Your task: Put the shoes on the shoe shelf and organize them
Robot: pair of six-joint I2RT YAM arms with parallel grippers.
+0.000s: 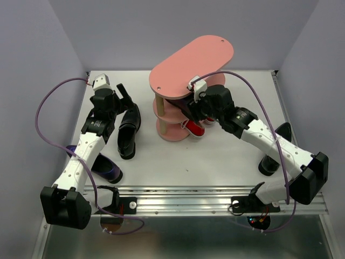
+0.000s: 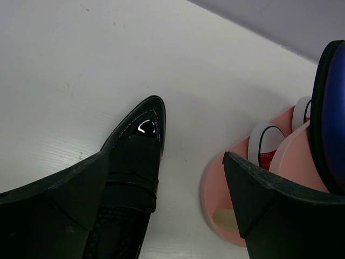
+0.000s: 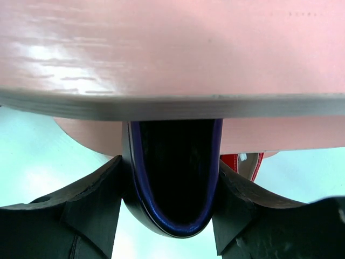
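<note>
Nearest are the two arms' bases at the near rail [image 1: 205,197] of the surface [image 1: 215,156]. Just past the left base a loose purple shoe [image 1: 108,170] lies on its own. On the right, a dark shoe [image 1: 284,132] shows on either side of the right arm. Too much of it is hidden to say which pair it belongs to.

Farther in on the left, the left fingers [image 2: 59,205] are spread wide and hold nothing. They hover over a black loafer [image 1: 128,135], which lies toe-away on the surface.

At mid-depth the right fingers [image 3: 75,216] clamp the heel of the gripped purple shoe [image 3: 172,178], one on each side. Its toe points in under the top board of the shoe shelf [image 1: 188,59]. It looks bound for the middle tier, though I cannot tell whether the sole rests on that board yet.

To do this step well, I would keep the shoe level and low enough to clear the top board's edge. It should slide straight in until the heel is inboard of the rim, and only then be let go. Setting it to one side would leave room for its mate.

The top board's overhang hides most of the tier from above. A wooden post [image 1: 159,127] stands at the near-left of the shelf, and the red sneakers [image 1: 195,129] sit directly beneath on the bottom board. A dip or sideways swing of the wrist could knock either.
</note>
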